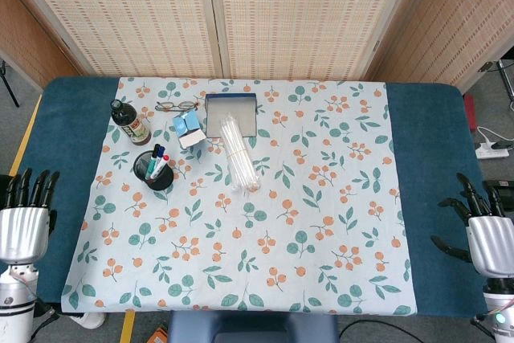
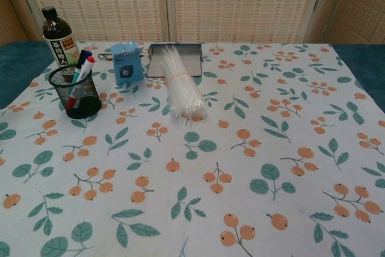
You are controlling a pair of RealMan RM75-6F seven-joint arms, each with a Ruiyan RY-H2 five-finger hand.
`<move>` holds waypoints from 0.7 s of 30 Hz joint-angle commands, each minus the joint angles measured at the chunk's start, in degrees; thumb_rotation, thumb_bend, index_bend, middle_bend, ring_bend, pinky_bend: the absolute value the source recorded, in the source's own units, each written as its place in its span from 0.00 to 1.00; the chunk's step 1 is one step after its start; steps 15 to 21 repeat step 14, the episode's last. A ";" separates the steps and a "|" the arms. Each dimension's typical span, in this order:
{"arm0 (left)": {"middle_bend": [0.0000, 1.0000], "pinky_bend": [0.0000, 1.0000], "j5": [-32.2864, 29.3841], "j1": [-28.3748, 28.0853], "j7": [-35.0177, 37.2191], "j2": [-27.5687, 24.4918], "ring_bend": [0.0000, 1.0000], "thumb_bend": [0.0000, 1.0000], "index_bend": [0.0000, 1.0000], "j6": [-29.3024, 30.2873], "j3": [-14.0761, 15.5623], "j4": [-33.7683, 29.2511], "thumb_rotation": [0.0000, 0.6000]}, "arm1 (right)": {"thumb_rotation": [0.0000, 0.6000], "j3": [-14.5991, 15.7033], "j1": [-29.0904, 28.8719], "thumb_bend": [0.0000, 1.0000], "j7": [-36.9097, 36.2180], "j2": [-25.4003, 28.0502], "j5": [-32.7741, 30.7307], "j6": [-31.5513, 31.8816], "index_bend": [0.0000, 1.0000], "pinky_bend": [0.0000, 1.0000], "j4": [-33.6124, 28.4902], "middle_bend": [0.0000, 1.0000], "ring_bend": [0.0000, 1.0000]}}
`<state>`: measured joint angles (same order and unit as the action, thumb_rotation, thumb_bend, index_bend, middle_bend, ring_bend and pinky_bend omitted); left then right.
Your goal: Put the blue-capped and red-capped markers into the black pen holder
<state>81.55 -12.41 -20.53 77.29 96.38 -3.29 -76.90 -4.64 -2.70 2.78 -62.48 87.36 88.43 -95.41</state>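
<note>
The black mesh pen holder (image 1: 156, 175) (image 2: 82, 99) stands on the flowered cloth at the left. The blue-capped marker (image 1: 153, 155) (image 2: 81, 60) and the red-capped marker (image 1: 163, 162) (image 2: 88, 64) both stand in it, leaning. My left hand (image 1: 24, 221) is at the table's lower left edge, off the cloth, fingers spread and holding nothing. My right hand (image 1: 480, 233) is at the lower right edge, fingers apart and empty. Neither hand shows in the chest view.
A dark bottle (image 1: 129, 122) (image 2: 59, 38) stands behind the holder. A blue box (image 1: 188, 128) (image 2: 126, 66), glasses (image 1: 175, 105), a grey tray (image 1: 231, 113) (image 2: 175, 58) and a bundle of clear tubes (image 1: 238, 155) (image 2: 182, 88) lie at the back middle.
</note>
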 commanded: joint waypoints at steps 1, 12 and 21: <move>0.13 0.11 -2.90 9.34 20.68 0.91 0.05 0.31 0.14 -8.11 4.37 13.98 1.00 | 1.00 0.09 0.07 0.00 0.38 -0.06 0.15 0.16 0.37 0.00 -0.27 0.03 0.22; 0.13 0.11 -0.16 8.80 20.09 -0.66 0.05 0.31 0.14 -8.91 3.72 11.48 1.00 | 1.00 0.12 0.09 0.00 1.02 -0.04 0.24 0.28 0.36 0.00 -0.49 0.03 0.22; 0.13 0.11 -0.17 8.82 20.11 -0.72 0.05 0.31 0.14 -9.62 3.73 11.25 1.00 | 1.00 0.17 0.00 0.00 1.08 -0.14 0.17 0.01 0.36 0.00 -0.39 0.04 0.22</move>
